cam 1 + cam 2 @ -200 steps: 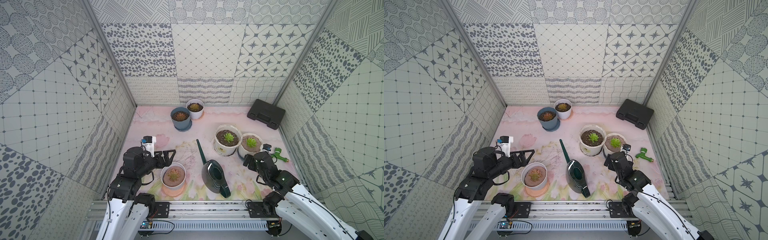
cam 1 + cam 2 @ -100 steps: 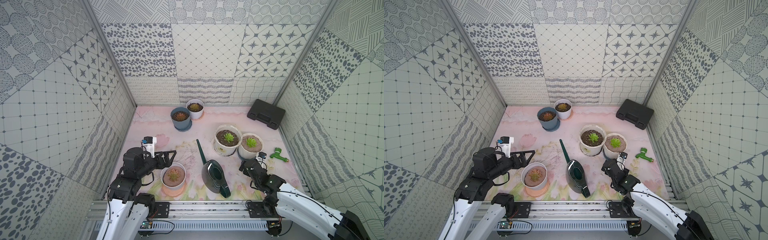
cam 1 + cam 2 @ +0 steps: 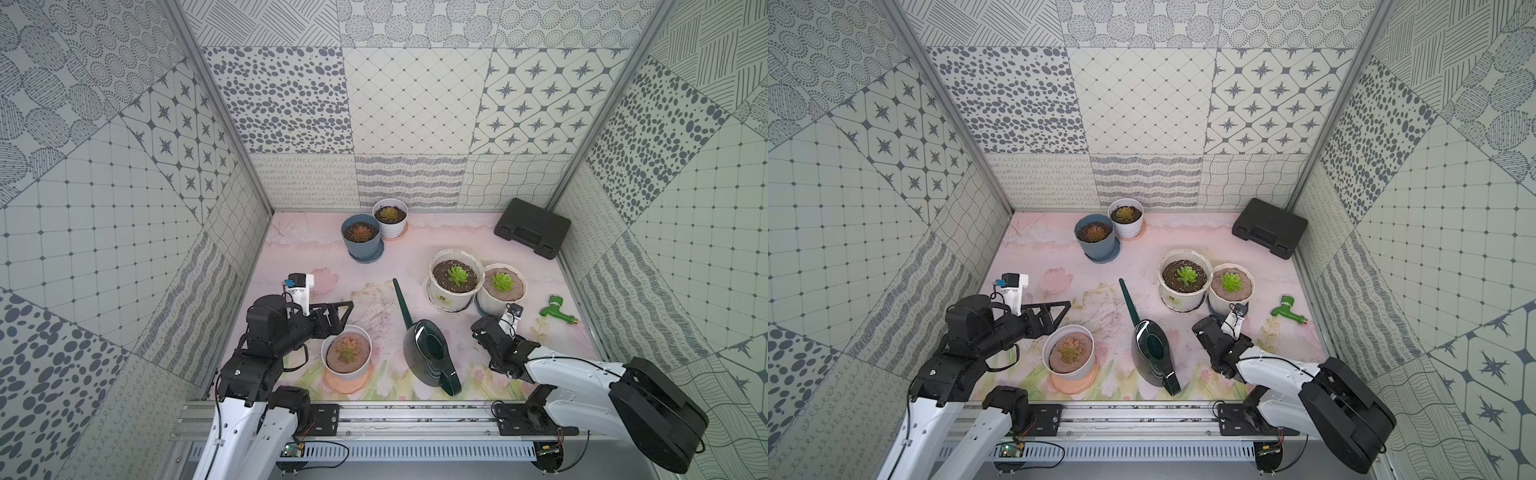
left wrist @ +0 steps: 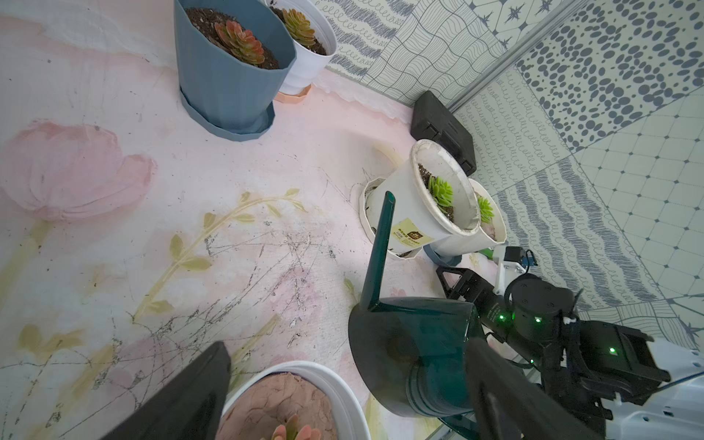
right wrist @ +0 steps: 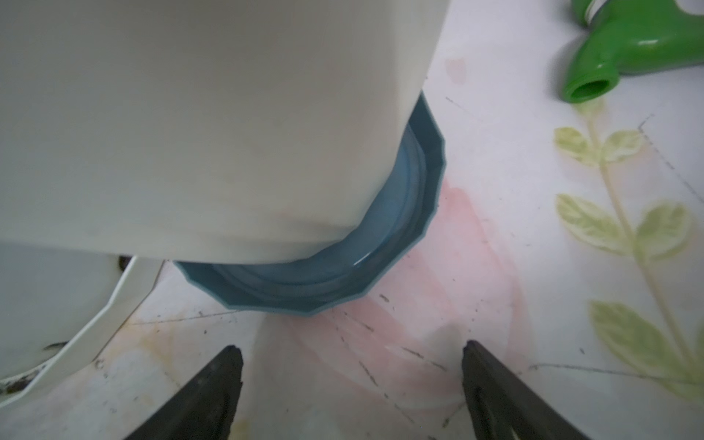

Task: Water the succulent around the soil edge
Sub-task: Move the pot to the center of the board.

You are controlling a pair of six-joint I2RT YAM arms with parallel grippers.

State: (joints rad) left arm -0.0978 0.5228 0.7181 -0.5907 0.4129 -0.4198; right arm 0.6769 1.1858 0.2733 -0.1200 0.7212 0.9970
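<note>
Right wrist view: the right gripper (image 5: 351, 346) has its jaws wide apart and empty, low over the mat, facing the blue saucer (image 5: 419, 213) under the white fluted pot (image 5: 190, 114).
Left side: the left gripper (image 3: 338, 314) is spread wide and holds nothing, just behind the pinkish rosette's pot (image 3: 347, 370).
Task plant: the succulent (image 3: 503, 281) sits upright in the fluted pot, right beside the cream pot (image 3: 451, 298).
Rim: the soil edge (image 3: 491, 293) is a tan ring inside the lip.
Between the arms: the watering can (image 3: 430, 353) stands untouched.
Far right: the green tap (image 5: 628, 45) lies on the mat.
</note>
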